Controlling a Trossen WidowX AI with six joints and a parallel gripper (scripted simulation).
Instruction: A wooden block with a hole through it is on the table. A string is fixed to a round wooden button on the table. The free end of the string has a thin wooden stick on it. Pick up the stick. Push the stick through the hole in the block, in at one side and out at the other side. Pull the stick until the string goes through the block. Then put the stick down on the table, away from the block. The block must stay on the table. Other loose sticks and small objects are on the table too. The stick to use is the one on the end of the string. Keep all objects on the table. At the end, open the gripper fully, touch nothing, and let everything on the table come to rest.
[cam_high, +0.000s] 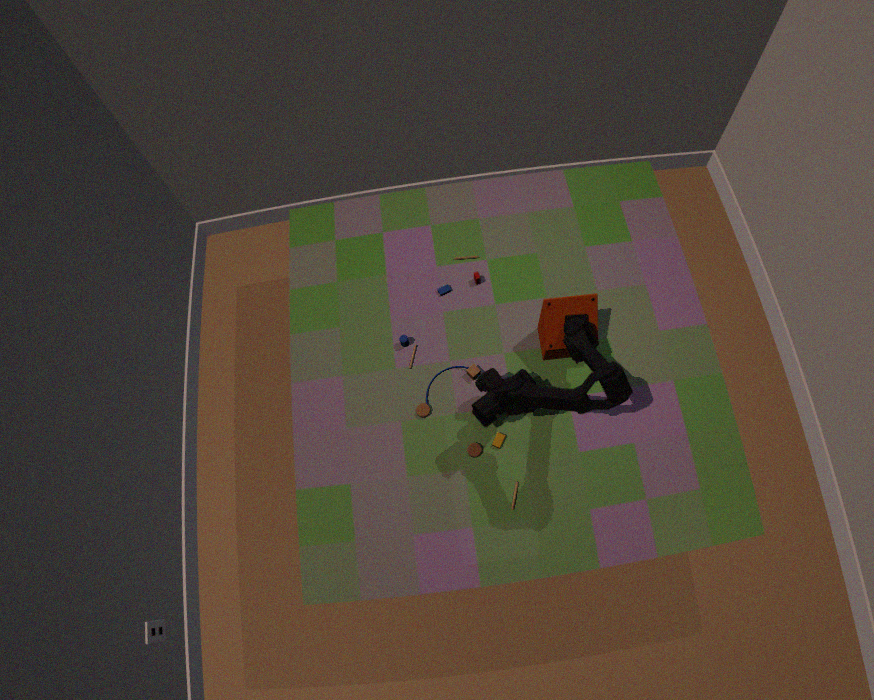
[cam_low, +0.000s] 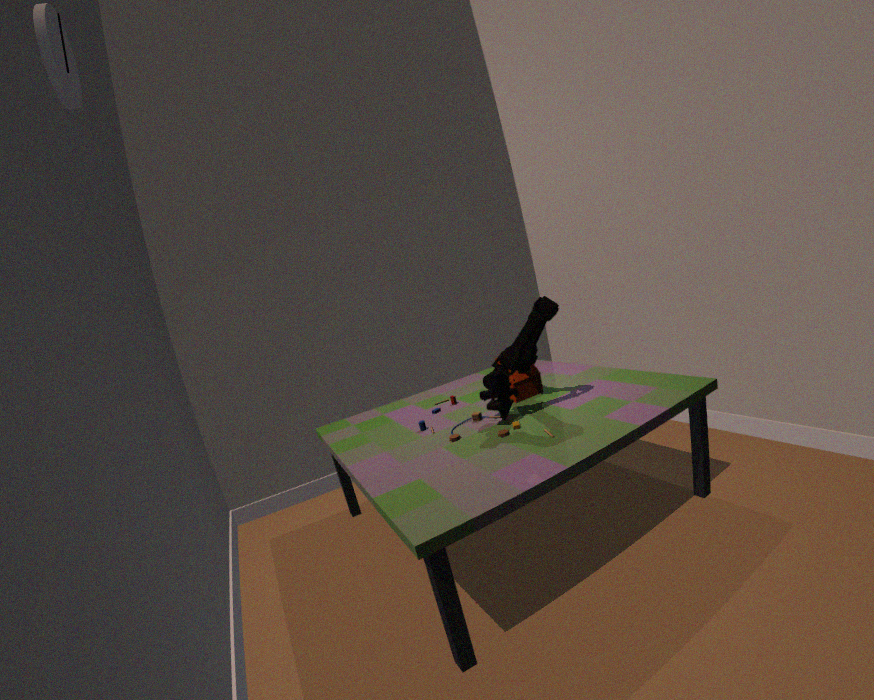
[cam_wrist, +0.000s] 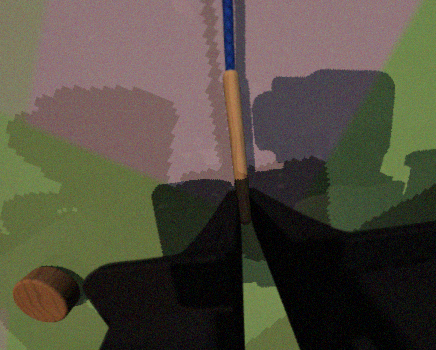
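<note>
My gripper (cam_low: 503, 418) (cam_wrist: 241, 196) is shut on the stick (cam_wrist: 235, 120), near the end away from the string, low over the table. The blue string (cam_wrist: 228, 35) (cam_high: 434, 379) leaves the stick's other end and runs out of the wrist view's top edge. In the top view it curves from the round button (cam_high: 423, 409) (cam_low: 454, 438) to the left side of the wooden block (cam_high: 473, 371) (cam_low: 476, 416). The gripper is on the block's opposite side, so the string appears to pass through it. The hole itself cannot be made out.
A yellow piece (cam_high: 499, 440) and a brown disc (cam_high: 474, 449) (cam_wrist: 42, 295) lie near the gripper. Loose sticks (cam_high: 515, 495) (cam_high: 413, 356) (cam_high: 466, 258), a blue cylinder (cam_high: 404, 340), a blue piece (cam_high: 445, 290) and a red piece (cam_high: 477, 277) lie farther off. The orange base (cam_high: 552, 320) stands behind.
</note>
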